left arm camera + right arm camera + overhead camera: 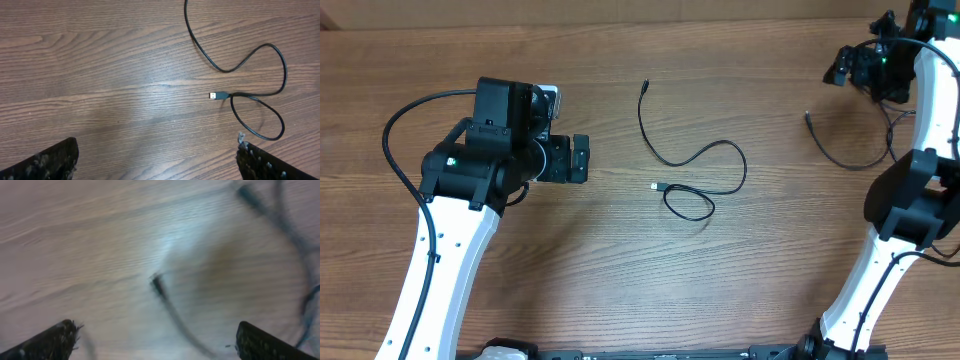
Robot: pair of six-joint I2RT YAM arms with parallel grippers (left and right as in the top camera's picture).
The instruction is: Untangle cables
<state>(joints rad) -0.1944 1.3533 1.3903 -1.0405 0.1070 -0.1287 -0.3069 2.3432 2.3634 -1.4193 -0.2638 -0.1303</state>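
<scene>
Left gripper point(586, 158) was wide open, holding nothing, well left of the USB plug point(215, 95). That plug's black cable point(285, 75) lay loose on the wooden table point(620, 270), looping right of the plug and crossing itself just behind it. Second black cable point(167, 302) lay far right of the plug, under the right gripper point(156, 326), whose fingers were spread and empty; that view was blurred.

A: How's the light?
B: Bright and even, with soft glare on the table point(150, 95) at centre.
A: Sharp?
B: Overhead and left wrist views are crisp. The right wrist view is smeared, and the cable point(159, 287) fuzzes out toward 5 o'clock.
</scene>
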